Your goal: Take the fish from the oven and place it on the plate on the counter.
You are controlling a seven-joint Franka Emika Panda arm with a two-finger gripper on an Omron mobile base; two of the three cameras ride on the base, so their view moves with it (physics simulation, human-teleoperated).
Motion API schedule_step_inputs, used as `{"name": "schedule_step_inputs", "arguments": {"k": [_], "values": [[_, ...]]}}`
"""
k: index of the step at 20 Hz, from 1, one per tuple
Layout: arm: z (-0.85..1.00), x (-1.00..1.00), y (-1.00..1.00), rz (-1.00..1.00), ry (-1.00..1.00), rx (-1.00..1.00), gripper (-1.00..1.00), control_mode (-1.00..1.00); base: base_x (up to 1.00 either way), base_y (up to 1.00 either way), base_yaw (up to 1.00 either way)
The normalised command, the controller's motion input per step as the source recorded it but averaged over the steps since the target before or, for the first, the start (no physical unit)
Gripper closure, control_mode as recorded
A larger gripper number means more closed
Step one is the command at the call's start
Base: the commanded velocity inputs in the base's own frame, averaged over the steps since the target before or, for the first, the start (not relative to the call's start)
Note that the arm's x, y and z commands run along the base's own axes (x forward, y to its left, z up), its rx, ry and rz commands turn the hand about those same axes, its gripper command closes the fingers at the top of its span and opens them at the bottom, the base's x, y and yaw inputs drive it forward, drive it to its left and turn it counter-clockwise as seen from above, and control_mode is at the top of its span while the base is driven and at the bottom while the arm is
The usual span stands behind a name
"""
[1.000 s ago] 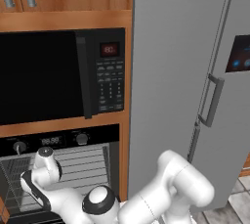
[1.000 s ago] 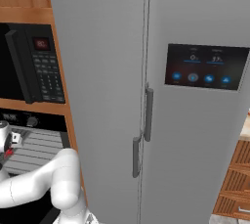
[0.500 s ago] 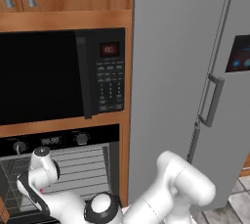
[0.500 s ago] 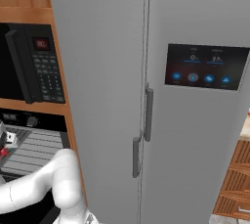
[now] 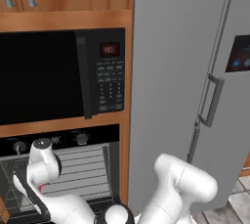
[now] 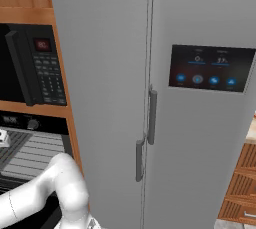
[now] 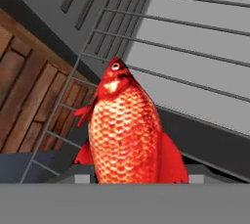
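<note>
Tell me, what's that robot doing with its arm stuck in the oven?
The white robot arm is reaching into the open black oven under the microwave. Its hand is down by the grey wire racks. The hand's camera shows the red-orange fish right up close in front of it, apparently held. The fish isn't on a plate yet.

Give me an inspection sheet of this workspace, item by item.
Surface: grey wire rack inside the open oven; no counter seen.
Job's things: red-orange fish close before the hand camera, above the rack; plate nothing seen.
Clutter: nothing seen.
Grippers: gripper low at the oven mouth; jaws hidden behind the fish, grip cannot be told.
Cables: nothing seen.
Surroundings: black microwave above the oven, grey fridge to the right, wooden cabinets.
</note>
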Motion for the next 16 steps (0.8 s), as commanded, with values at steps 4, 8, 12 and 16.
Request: {"name": "schedule_step_inputs", "arguments": {"k": [4,8,12,16], "values": [[0.83,-0.67,-0.45,0.0,-0.05,0.1,1.0,-1.0,0.0,0.0,0.0],[0.9,-0.58,-0.57,0.0,-0.08,0.11,1.0,-1.0,0.0,0.0,0.0],[0.99,-0.54,-0.72,0.0,-0.12,0.11,1.0,-1.0,0.0,0.0,0.0],[1.0,-0.36,-0.87,0.0,-0.06,0.11,1.0,-1.0,0.0,0.0,0.0]]}}
